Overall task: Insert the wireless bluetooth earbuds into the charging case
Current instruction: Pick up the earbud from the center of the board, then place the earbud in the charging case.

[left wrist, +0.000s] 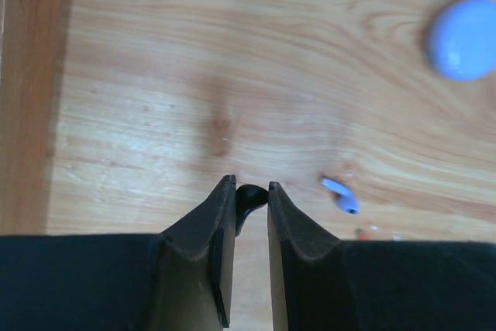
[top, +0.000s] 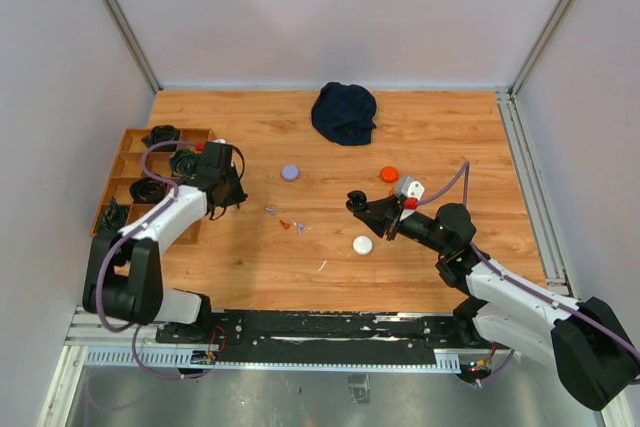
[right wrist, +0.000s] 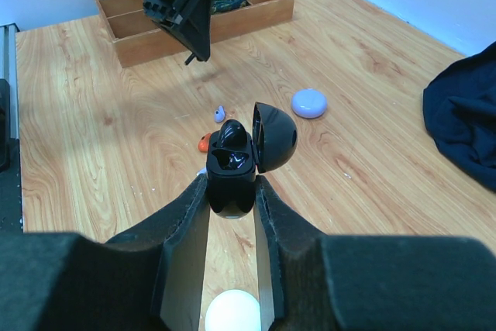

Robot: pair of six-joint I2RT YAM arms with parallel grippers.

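My right gripper point(right wrist: 232, 184) is shut on an open black charging case point(right wrist: 231, 180), held above the table with its lid point(right wrist: 275, 136) swung back. One black earbud point(right wrist: 231, 133) sits in the case. In the top view this gripper point(top: 366, 209) holds the case point(top: 354, 199) at mid-table. My left gripper point(left wrist: 249, 185) is shut on a second black earbud point(left wrist: 252, 196), pinched at the fingertips above the wood. It is left of centre in the top view point(top: 232, 197). A purple-white earbud point(left wrist: 341, 194) lies just right of it.
Purple round case point(top: 290, 172), orange case point(top: 388, 174) and white case point(top: 362, 244) lie on the table. Small loose earbuds point(top: 285, 223) lie between the arms. A wooden tray point(top: 125, 172) stands at the left edge. A dark cloth point(top: 344, 112) lies at the back.
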